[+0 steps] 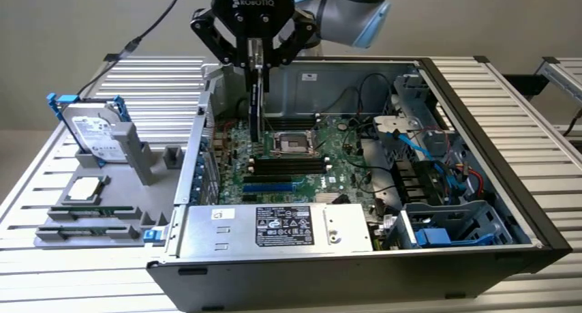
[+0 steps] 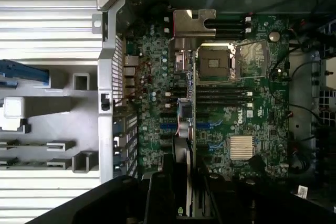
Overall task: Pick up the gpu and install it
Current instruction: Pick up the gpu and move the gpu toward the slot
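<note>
At the exterior view's left, on the slatted table [image 1: 136, 81], a grey holder [image 1: 150, 164] carries the hard drive [image 1: 94, 132] upright in its blue frame. A square processor chip [image 1: 86, 188] and two memory sticks [image 1: 91, 211] lie in front of it. Next comes the open computer case [image 1: 195, 170]. I hang over its left part, my gripper [image 1: 257, 54] clamped on the gpu [image 1: 257, 101]. The card stands on edge, its lower end down inside the case over the motherboard [image 1: 300, 180], just left of the processor socket [image 1: 296, 142] (whether it touches the board I cannot tell). From my wrist the gpu [image 2: 189, 129] is a thin strip between my fingers [image 2: 163, 192], its silver bracket [image 2: 193, 22] at the far end. Farther right lie black cables [image 1: 373, 88] and a blue drive cage [image 1: 454, 224].
</note>
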Robot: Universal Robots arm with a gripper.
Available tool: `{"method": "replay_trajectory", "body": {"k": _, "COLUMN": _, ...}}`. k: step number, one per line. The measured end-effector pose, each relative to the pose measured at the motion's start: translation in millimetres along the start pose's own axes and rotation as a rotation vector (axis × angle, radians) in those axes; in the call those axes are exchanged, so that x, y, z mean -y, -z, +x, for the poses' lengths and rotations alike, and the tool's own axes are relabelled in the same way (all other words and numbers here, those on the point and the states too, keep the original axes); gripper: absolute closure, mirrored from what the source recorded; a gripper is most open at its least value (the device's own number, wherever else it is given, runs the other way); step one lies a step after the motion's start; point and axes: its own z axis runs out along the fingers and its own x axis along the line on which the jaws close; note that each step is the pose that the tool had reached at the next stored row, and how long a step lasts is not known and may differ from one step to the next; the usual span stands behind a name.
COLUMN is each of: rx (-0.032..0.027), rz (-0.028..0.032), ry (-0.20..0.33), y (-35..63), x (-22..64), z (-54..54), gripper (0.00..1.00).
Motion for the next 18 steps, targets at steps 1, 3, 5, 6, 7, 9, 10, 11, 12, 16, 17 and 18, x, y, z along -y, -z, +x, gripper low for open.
{"method": "replay_trajectory", "body": {"k": 1, "rx": 0.0001, "rz": -0.0001, "ry": 0.0, "y": -1.4, "x": -0.7, "z": -4.5, "gripper": 0.73}}
{"method": "replay_trajectory", "body": {"k": 3, "rx": 0.0001, "rz": -0.0001, "ry": 0.0, "y": -4.4, "x": -2.1, "z": -13.3, "gripper": 0.73}}
{"method": "replay_trajectory", "body": {"k": 5, "rx": 0.0, "rz": -0.0001, "ry": 0.001, "y": -8.0, "x": -3.6, "z": -21.6, "gripper": 0.73}}
{"method": "replay_trajectory", "body": {"k": 6, "rx": -0.0001, "rz": -0.0001, "ry": 0.001, "y": -9.9, "x": -4.5, "z": -24.4, "gripper": 0.73}}
{"method": "replay_trajectory", "body": {"k": 7, "rx": -0.0002, "rz": 0.0, "ry": 0.002, "y": -11.7, "x": -5.4, "z": -26.8, "gripper": 0.73}}
{"method": "replay_trajectory", "body": {"k": 9, "rx": -0.0002, "rz": 0.0002, "ry": 0.005, "y": -15.4, "x": -7.6, "z": -29.8, "gripper": 0.73}}
{"method": "replay_trajectory", "body": {"k": 10, "rx": -0.0003, "rz": 0.0002, "ry": 0.006, "y": -17.4, "x": -8.8, "z": -30.9, "gripper": 0.73}}
{"method": "replay_trajectory", "body": {"k": 11, "rx": -0.0004, "rz": 0.0002, "ry": 0.008, "y": -19.4, "x": -10.1, "z": -32.0, "gripper": 0.73}}
{"method": "replay_trajectory", "body": {"k": 12, "rx": -0.0004, "rz": 0.0003, "ry": 0.009, "y": -21.3, "x": -11.4, "z": -33.1, "gripper": 0.73}}
{"method": "replay_trajectory", "body": {"k": 16, "rx": -0.0007, "rz": 0.0006, "ry": 0.015, "y": -28.8, "x": -16.9, "z": -37.0, "gripper": 0.73}}
{"method": "replay_trajectory", "body": {"k": 17, "rx": -0.0009, "rz": 0.0007, "ry": 0.016, "y": -30.8, "x": -18.6, "z": -37.9, "gripper": 0.73}}
{"method": "replay_trajectory", "body": {"k": 18, "rx": -0.001, "rz": 0.0007, "ry": 0.017, "y": -32.7, "x": -20.2, "z": -38.8, "gripper": 0.73}}
